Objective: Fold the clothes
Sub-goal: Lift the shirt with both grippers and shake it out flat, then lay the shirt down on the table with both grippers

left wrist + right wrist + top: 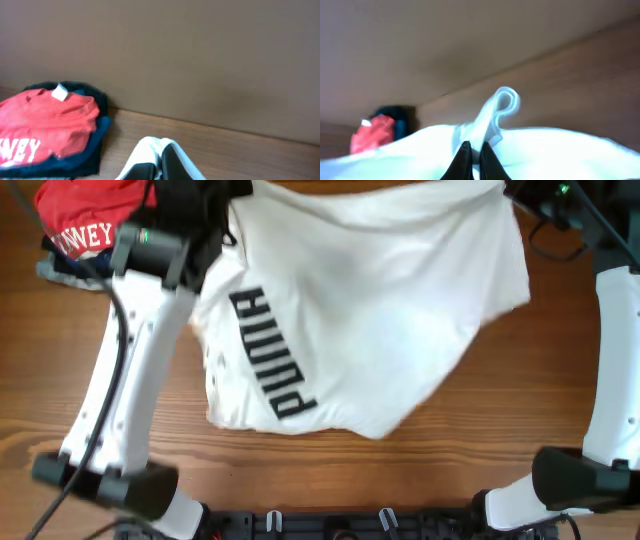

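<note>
Held up over the wooden table from its middle to the far edge, the white T-shirt shows black lettering. The left gripper and right gripper each pinch its cloth, jaws closed tight. A red shirt tops a dark folded pile at the far left corner.

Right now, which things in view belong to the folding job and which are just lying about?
Job in hand:
- white T-shirt, lettering up, held up over the table
- left gripper, shut on the shirt's far edge
- right gripper, shut on the shirt's far edge

Lying about:
- red shirt, far left corner
- dark garments stacked under it
</note>
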You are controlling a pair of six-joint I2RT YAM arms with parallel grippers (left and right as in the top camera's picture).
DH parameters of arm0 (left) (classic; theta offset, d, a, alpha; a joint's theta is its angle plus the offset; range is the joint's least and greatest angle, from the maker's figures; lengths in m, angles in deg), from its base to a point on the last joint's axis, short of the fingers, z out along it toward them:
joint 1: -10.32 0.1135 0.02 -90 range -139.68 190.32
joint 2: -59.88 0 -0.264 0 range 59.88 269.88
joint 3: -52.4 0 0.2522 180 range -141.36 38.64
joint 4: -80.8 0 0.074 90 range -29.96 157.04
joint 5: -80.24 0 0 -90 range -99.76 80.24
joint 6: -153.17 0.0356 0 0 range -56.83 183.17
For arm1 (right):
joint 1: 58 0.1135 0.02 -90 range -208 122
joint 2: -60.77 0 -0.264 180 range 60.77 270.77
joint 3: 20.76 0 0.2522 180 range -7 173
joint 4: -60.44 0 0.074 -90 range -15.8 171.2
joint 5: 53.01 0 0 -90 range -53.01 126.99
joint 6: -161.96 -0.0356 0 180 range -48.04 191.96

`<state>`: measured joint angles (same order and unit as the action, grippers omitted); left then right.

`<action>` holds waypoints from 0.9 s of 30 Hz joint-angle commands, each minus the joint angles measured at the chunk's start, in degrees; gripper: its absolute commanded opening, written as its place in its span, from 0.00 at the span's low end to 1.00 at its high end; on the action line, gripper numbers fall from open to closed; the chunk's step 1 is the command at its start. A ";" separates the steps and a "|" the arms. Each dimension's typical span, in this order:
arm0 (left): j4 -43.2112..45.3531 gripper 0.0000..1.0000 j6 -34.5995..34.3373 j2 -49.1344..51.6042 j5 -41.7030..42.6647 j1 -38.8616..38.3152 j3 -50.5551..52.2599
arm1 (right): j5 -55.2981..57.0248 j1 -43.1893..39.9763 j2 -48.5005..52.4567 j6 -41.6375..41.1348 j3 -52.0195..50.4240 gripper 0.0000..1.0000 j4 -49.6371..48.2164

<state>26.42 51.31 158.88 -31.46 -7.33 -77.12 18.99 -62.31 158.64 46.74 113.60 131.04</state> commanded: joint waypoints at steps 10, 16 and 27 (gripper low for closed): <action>-35.15 0.04 1.07 0.81 5.27 1.81 -36.46 | 0.09 -9.99 0.02 7.17 28.30 0.06 26.53; -51.56 0.04 -12.94 16.48 6.99 1.81 -23.85 | -0.07 -8.15 6.69 10.91 5.86 0.05 31.58; -55.98 0.04 -14.12 24.55 16.94 5.27 -1.57 | 0.39 -7.08 4.55 11.74 -22.99 0.04 25.53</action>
<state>-29.43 36.12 187.38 -20.57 -3.88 -80.27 19.07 -70.03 166.96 57.13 90.58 155.80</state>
